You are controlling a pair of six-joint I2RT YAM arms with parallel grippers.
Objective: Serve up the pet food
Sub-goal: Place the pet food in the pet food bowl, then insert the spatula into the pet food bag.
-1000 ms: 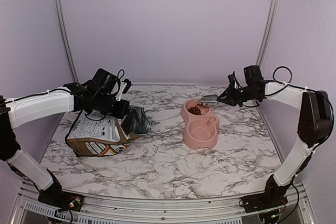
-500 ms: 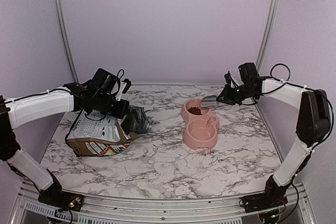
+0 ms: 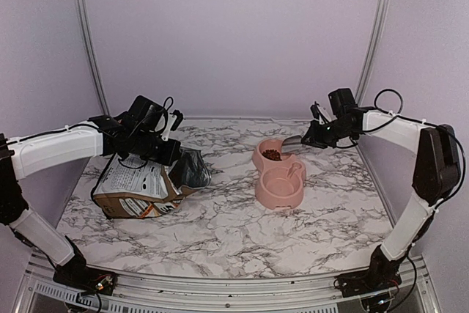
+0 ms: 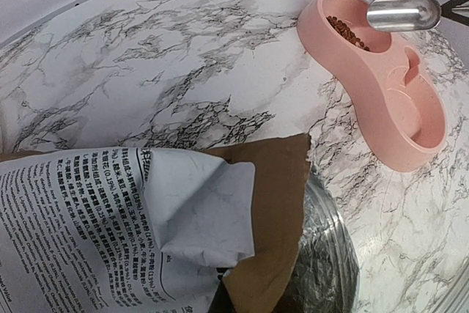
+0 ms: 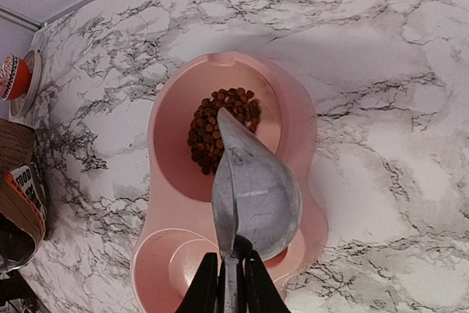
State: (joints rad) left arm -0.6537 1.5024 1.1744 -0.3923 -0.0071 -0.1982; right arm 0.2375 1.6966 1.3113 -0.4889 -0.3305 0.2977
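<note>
Pet food in bowl; pour abt done (we judge). Right gripper clamps scoop, left gripper pinches bag; nxt retract.

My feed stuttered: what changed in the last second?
The right gripper, shut on the scoop, turned slightly; the scoop stayed over the far compartment of the bowl, above the kibble. Nothing grasped or released. The left gripper is still shut on the bag; bowl and bag unmoved.
</note>
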